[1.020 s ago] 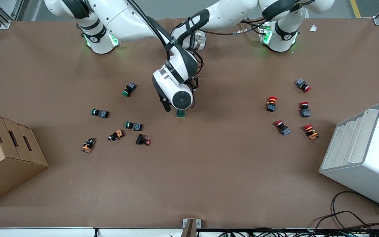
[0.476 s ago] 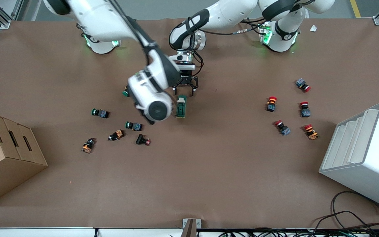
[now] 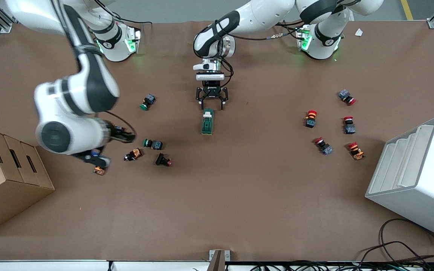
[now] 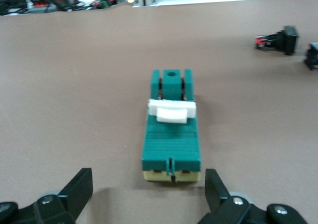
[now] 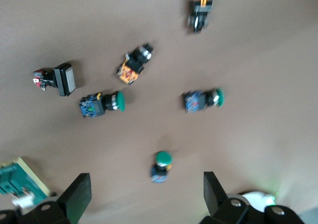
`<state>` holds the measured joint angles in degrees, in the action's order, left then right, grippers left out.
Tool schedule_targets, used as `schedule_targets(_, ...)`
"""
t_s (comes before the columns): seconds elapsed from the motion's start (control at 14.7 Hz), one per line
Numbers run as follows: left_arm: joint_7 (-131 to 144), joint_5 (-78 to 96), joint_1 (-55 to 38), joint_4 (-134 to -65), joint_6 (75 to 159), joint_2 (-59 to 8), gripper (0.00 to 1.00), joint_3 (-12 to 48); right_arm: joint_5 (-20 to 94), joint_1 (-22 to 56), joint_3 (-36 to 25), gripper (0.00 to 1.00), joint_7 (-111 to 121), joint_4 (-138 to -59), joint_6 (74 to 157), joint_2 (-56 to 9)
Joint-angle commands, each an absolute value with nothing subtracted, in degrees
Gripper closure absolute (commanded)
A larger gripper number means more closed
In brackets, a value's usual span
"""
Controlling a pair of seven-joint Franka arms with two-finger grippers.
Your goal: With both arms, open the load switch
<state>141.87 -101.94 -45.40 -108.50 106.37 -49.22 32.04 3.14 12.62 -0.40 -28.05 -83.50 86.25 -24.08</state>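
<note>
The load switch [image 3: 207, 122] lies flat on the brown table, a dark-green block with a white lever [image 4: 172, 110] across its top. My left gripper [image 3: 211, 101] is low over the table just off the switch's end that points toward the arms' bases. It is open, and the switch [image 4: 172, 129] lies ahead of the fingertips, not between them. My right gripper [image 3: 110, 148] hangs open and holds nothing, over the cluster of push buttons toward the right arm's end of the table. In the right wrist view the right gripper [image 5: 146, 199] frames a green push button [image 5: 162, 165] far below.
Green and orange push buttons [image 3: 153, 143] lie scattered toward the right arm's end, red ones [image 3: 330, 124] toward the left arm's end. A cardboard box [image 3: 6, 177] and a white rack [image 3: 416, 177] stand at the table's two ends. Cables [image 3: 401, 248] trail at the front edge.
My right arm has swung away from over the load switch toward its own end of the table, uncovering the switch. The left gripper stays open at the switch's end.
</note>
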Motion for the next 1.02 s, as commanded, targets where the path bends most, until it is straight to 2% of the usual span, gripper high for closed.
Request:
schedule_targets(0.0, 136.5, -93.9, -44.7, -105.0, 106.0, -46.5, 0.01, 34.0, 0.6, 5.3, 0.9, 0.00, -11.4, -84.9, 86.9, -20.6)
schedule_targets(0.27, 129.7, -81.8, -43.6, -94.8, 106.0, -44.7, 0.01, 35.6, -0.1, -3.7, 0.9, 0.00, 1.6, -81.2, 86.9, -20.4)
schedule_targets(0.41, 122.5, -72.9, -41.9, -91.2, 106.0, -41.2, 0.00, 35.6, -1.7, -5.7, 0.9, 0.00, 4.1, -78.6, 86.7, -20.5)
schedule_targets(0.95, 80.5, -37.7, -20.3, -87.5, 106.2, -20.4, 0.00, 35.6, -0.4, -6.7, 1.3, 0.00, 3.7, -75.5, 85.1, -20.9)
